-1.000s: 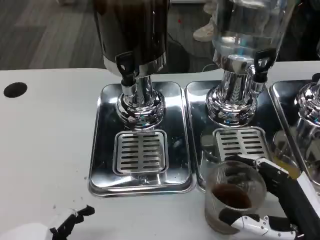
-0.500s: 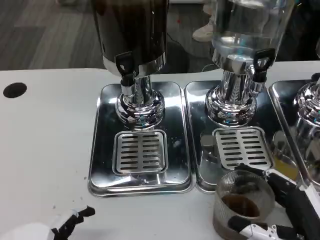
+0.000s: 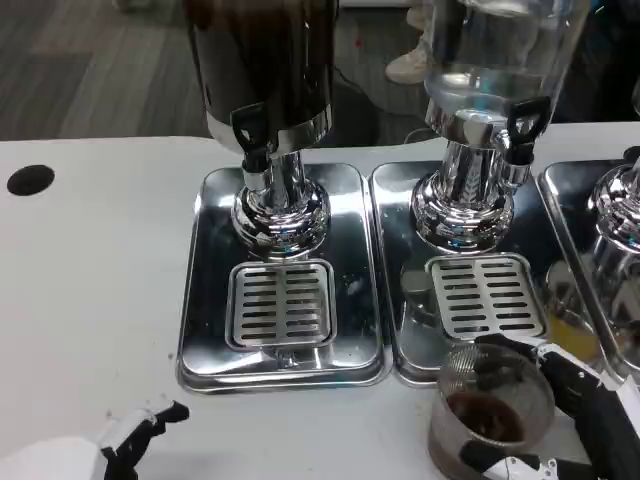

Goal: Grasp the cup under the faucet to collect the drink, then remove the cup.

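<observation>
A clear glass cup [image 3: 487, 410] with dark drink in its bottom stands low at the front right, in front of the middle drip tray [image 3: 400, 330]. My right hand [image 3: 575, 420] grips it, with fingers [image 3: 560, 365] around its far side and the thumb below near the frame's edge. The dark dispenser [image 3: 262, 70] with its black faucet [image 3: 250, 135] stands over the left drip tray [image 3: 205, 300]. My left hand [image 3: 110, 450] lies at the bottom left on the table, holding nothing, fingers spread.
A clear dispenser [image 3: 495, 60] with a black tap [image 3: 520, 125] stands over the middle tray. A third dispenser [image 3: 620, 210] and tray sit at the right edge. A black hole [image 3: 30, 180] marks the white table at the left.
My right hand has drawn the cup toward me and to the right. The left hand has barely shifted.
</observation>
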Motion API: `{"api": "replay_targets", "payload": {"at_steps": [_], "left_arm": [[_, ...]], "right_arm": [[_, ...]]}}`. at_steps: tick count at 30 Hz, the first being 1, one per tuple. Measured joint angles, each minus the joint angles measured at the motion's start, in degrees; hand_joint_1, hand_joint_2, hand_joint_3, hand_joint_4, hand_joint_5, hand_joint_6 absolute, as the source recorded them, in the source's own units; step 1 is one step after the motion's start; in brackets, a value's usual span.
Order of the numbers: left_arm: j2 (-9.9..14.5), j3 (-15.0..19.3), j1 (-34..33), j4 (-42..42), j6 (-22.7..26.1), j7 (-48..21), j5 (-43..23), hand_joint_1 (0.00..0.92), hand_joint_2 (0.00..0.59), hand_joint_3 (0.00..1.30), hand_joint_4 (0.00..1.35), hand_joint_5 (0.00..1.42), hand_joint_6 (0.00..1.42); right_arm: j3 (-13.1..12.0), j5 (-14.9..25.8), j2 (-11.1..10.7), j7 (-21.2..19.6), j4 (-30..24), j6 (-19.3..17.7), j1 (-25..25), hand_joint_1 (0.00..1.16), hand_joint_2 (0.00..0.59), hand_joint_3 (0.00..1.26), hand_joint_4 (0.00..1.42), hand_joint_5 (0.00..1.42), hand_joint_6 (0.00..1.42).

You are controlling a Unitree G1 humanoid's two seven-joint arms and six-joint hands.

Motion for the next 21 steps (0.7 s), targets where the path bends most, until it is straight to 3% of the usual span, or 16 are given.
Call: {"api": "replay_targets", "payload": {"at_steps": [9, 21], "left_arm": [[-0.21, -0.54, 0.0, -0.12, 0.21, -0.34, 1.72, 0.0, 0.091, 0.34, 0.33, 0.41, 0.54], [-0.32, -0.67, 0.32, -0.12, 0.22, -0.38, 1.74, 0.0, 0.091, 0.34, 0.33, 0.41, 0.54]], "right_arm": [[-1.39, -4.02, -0.05, -2.98, 3.99, -3.84, -0.39, 0.7, 0.099, 0.47, 0.5, 0.54, 0.36], [-2.31, -15.18, -0.7, -11.76, 6.26, -6.78, -1.67, 0.7, 0.102, 0.44, 0.47, 0.5, 0.27]]}}
